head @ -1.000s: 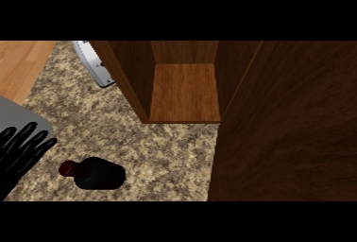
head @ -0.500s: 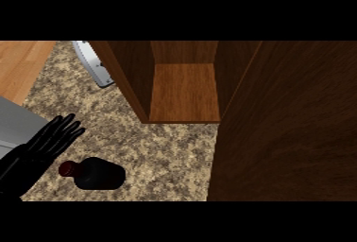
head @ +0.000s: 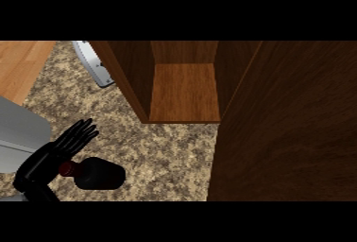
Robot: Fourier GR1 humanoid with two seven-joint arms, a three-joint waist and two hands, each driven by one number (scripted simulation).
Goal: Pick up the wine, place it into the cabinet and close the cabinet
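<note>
While the counter (head: pixel 160 142) is viewed steeply from above, one black hand is seen at the lower left of the head view; which arm it belongs to cannot be settled from this view alone, though it is taken as the left hand (head: pixel 52 158) by its place at the view's left. Its fingers (head: pixel 80 132) are held straight and slightly spread, pointing up and to the right, and nothing is pinched or wrapped by them. The wine bottle (head: pixel 99 173) is found standing upright on the speckled counter, its dark red cap (head: pixel 67 168) seen at the left and set just beside, perhaps touching, the palm. An open wooden cabinet (head: pixel 184 92) is placed above and to the right of the bottle, well apart from it, with its shelf bare. A dark cabinet door (head: pixel 293 123) fills the right side. A grey metal piece (head: pixel 94 64) lies near the cabinet's left wall.
</note>
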